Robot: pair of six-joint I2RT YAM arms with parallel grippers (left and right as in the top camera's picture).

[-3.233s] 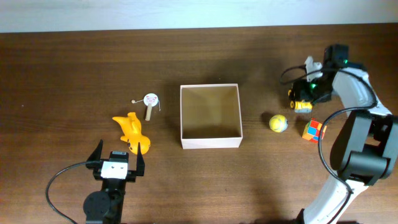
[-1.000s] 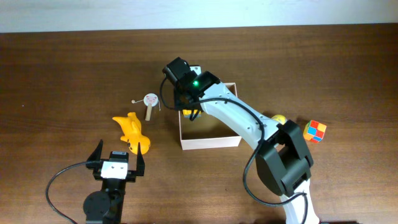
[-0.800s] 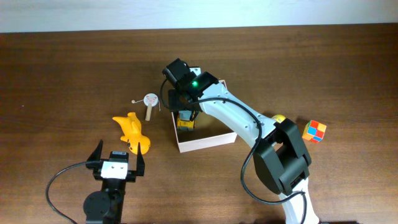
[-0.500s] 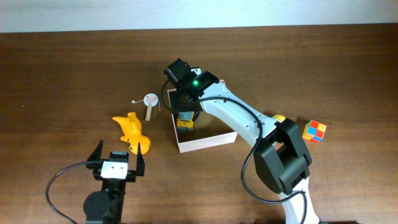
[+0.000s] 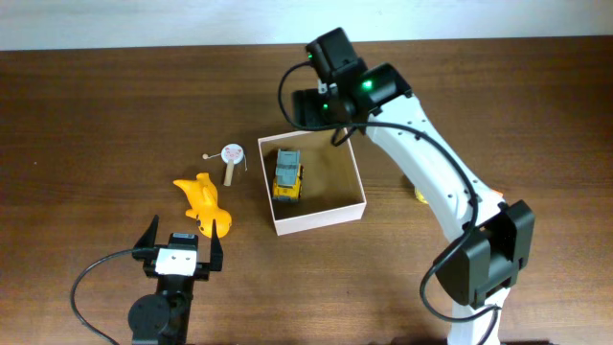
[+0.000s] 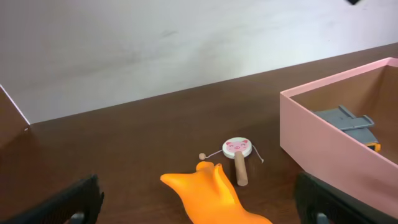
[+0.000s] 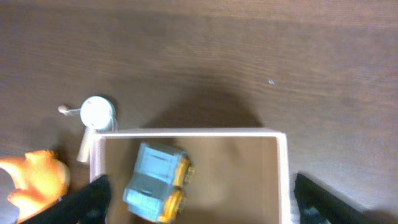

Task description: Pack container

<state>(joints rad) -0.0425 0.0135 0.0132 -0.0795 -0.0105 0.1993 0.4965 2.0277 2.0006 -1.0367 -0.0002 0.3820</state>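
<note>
The container [image 5: 321, 218], a shallow square box with white walls and a tan floor, sits mid-table. A blue-grey and yellow toy truck [image 5: 286, 174] lies inside it on the left. My right gripper [image 5: 324, 115] is open and empty, raised over the container's far edge. In the right wrist view its jaws [image 7: 202, 208] straddle the container [image 7: 249, 165] with the truck [image 7: 155, 180] below. My left gripper [image 5: 177, 251] is open and empty near the front edge. Its jaws [image 6: 199, 208] sit just in front of an orange toy [image 6: 214, 196].
The orange toy [image 5: 203, 203] and a small white drum on a stick [image 5: 231, 158] lie left of the container. The drum also shows in the left wrist view [image 6: 237, 149]. A yellow ball [image 5: 420, 196] peeks from behind the right arm. The container wall [image 6: 329, 149] is at my left gripper's right.
My right gripper carried the truck from the right side into the container, nudging it left. It let go and has now risen back toward the far edge, open.
</note>
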